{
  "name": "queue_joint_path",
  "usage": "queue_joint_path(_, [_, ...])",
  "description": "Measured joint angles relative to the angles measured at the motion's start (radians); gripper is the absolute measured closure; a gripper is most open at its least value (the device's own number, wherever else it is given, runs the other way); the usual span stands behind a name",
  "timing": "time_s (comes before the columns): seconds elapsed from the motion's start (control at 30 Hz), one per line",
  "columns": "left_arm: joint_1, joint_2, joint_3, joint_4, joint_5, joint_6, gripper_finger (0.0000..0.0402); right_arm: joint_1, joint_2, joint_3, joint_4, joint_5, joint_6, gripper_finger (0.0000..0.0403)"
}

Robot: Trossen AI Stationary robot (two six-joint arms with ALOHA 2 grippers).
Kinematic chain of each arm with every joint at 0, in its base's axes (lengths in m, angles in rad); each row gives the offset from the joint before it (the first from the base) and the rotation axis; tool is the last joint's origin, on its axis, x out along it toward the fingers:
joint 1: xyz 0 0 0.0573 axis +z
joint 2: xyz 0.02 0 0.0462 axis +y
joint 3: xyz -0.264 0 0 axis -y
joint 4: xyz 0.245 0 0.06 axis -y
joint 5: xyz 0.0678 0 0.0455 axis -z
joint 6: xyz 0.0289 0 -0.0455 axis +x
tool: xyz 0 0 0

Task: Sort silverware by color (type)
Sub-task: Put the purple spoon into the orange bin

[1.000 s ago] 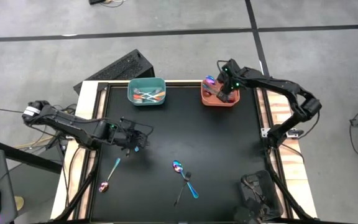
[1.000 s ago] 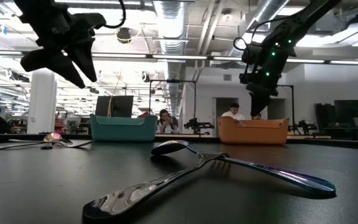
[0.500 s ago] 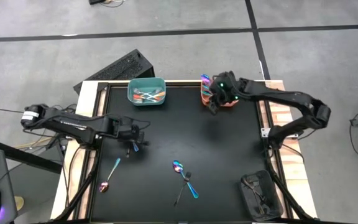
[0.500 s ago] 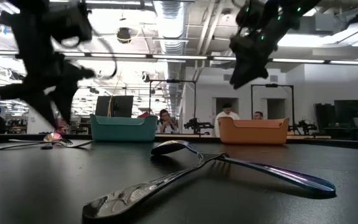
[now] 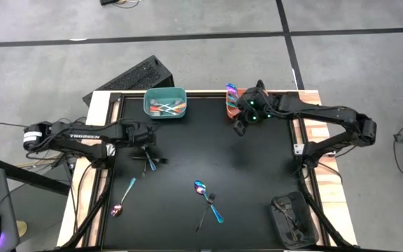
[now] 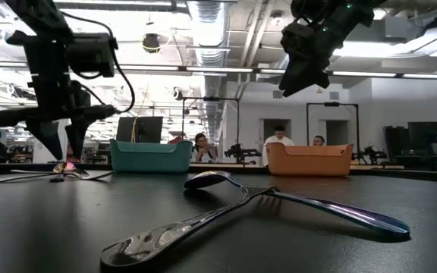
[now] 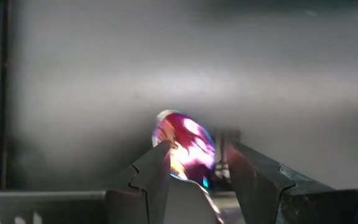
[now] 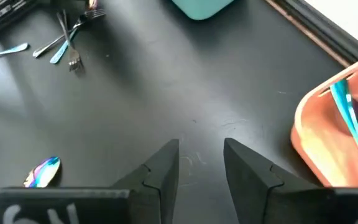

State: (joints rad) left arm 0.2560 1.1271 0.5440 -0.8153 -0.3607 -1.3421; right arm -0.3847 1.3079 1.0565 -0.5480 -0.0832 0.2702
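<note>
Spoon between my left fingers

My left tool [image 5: 147, 155] hangs over the desk's [image 5: 257, 182] left side, fingers parted around an iridescent spoon [image 7: 185, 146]. My right tool [image 5: 242, 124] floats empty and half-open beside the orange bin [image 5: 231, 108]. A crossed spoon and fork lie near-centre.

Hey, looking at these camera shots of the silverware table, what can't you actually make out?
- Left claw: its grip on the iridescent pink-purple spoon bowl is blurred in the left wrist view.
- Teal square bin: its cutlery is too small to count from above.
- Orange square bin: its wall hides the contents in the low view.
</note>
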Motion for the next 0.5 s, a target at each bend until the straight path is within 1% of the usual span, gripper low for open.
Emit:
queue_joint_path(0.13, [0.083,0.0,-0.036,0.011,0.044,0.058,0.0258,0.022,0.0,0.0,0.0,0.0,0.018,0.0265])
queue_joint_path(0.23, [0.122,0.0,-0.067,0.047,0.06,0.073,0.0258,0.038,0.0,0.0,-0.002,0.0,0.021,0.027])
queue_joint_path(0.33, [0.141,0.0,-0.109,0.154,0.094,0.151,0.0258,0.052,0.0,0.0,-0.005,0.003,0.027,0.0272])
queue_joint_path(0.4, [0.142,-0.002,-0.126,0.198,0.094,0.191,0.0258,0.06,0.0,0.0,-0.005,0.003,0.043,0.0274])
queue_joint_path(0.5, [0.142,-0.002,-0.134,0.236,0.09,0.197,0.0271,0.07,0.0,0.0,-0.007,0.003,0.047,0.0276])
